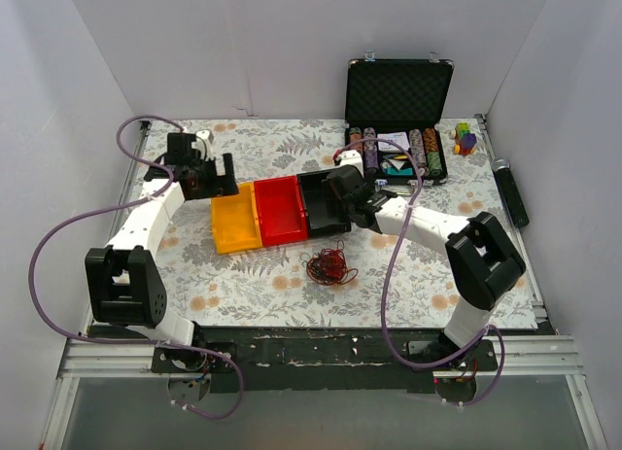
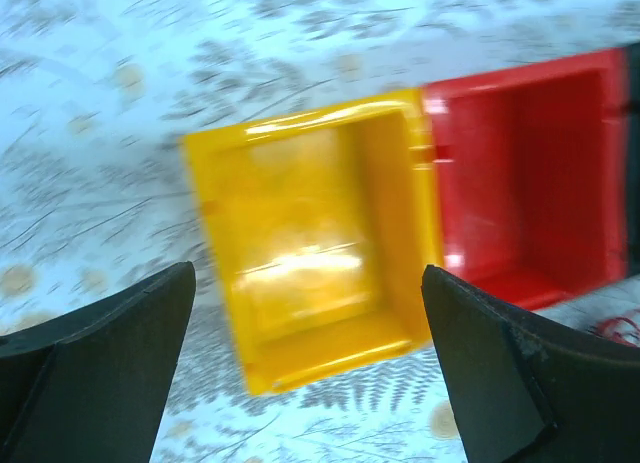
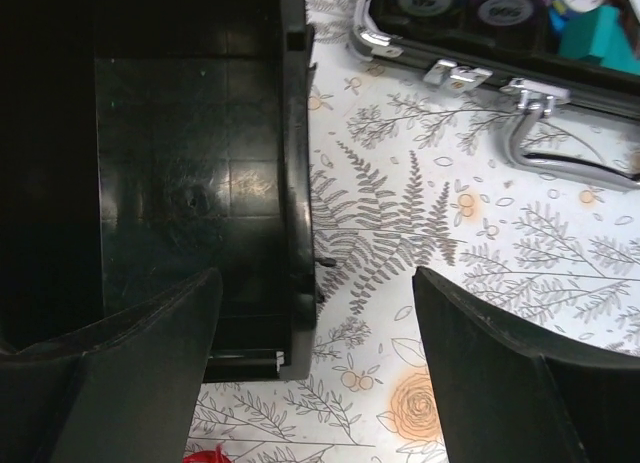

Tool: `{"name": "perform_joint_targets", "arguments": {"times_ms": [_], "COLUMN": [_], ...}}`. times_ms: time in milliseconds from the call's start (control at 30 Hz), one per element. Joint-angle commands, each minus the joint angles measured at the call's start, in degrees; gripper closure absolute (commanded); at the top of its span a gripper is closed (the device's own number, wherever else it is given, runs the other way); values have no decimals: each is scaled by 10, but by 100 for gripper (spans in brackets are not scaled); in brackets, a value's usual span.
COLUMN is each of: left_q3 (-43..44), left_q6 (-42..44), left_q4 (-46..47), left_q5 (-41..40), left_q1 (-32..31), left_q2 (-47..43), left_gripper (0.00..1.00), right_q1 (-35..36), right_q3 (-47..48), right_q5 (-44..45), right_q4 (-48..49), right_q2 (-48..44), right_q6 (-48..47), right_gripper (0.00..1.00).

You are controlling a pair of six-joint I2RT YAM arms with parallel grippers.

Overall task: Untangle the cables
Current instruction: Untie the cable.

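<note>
The cables (image 1: pixel 329 265) lie in a fist-sized tangle of dark red and black strands on the floral cloth, just in front of the bins. A red bit of them shows at the bottom edge of the right wrist view (image 3: pixel 207 456) and at the right edge of the left wrist view (image 2: pixel 622 328). My left gripper (image 1: pixel 216 175) is open and empty, above the yellow bin (image 1: pixel 234 224). My right gripper (image 1: pixel 352 209) is open and empty, over the right rim of the black bin (image 1: pixel 321 201), behind the tangle.
Yellow bin (image 2: pixel 320 233), red bin (image 1: pixel 280 209) and black bin (image 3: pixel 180 173) stand in a row mid-table. An open black case of poker chips (image 1: pixel 398 149) stands at the back right, a coloured toy (image 1: pixel 466 138) beside it. A black cylinder (image 1: pixel 511 191) lies off the right edge.
</note>
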Motion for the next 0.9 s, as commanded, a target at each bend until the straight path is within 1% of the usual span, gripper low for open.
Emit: {"name": "perform_joint_targets", "arguments": {"times_ms": [0, 67, 100, 167, 233, 400, 500, 533, 667, 767, 867], "left_q3": [-2, -31, -43, -66, -88, -99, -102, -103, -116, -131, -153], "left_q6": [29, 41, 45, 48, 50, 52, 52, 52, 52, 53, 53], "left_q4": [-44, -17, -10, 1, 14, 32, 41, 45, 52, 56, 60], "left_q5": [-28, -41, -41, -28, -13, -19, -15, -12, 9, 28, 42], "left_q1": [42, 42, 42, 41, 42, 40, 40, 38, 31, 17, -2], "left_q2": [10, -4, -7, -9, -8, 6, 11, 12, 8, 1, -12], "left_gripper": [2, 2, 2, 2, 5, 6, 9, 10, 16, 19, 21], "right_q1": [-3, -6, -7, -7, -7, -3, 11, 17, 37, 42, 42], "right_q3": [50, 55, 54, 48, 23, -21, -58, -72, -129, -171, -188], "right_q5": [-21, -21, -20, -7, 0, -12, -13, -12, 2, 11, 19], "right_q4": [19, 19, 19, 16, 26, 29, 34, 38, 46, 47, 44], "right_q2": [30, 41, 44, 43, 34, 22, 6, -4, -44, -78, -104], "right_q6": [-10, -8, -4, 10, 21, 52, 76, 85, 122, 142, 144], "right_gripper": [17, 21, 25, 37, 45, 66, 76, 78, 81, 82, 81]}}
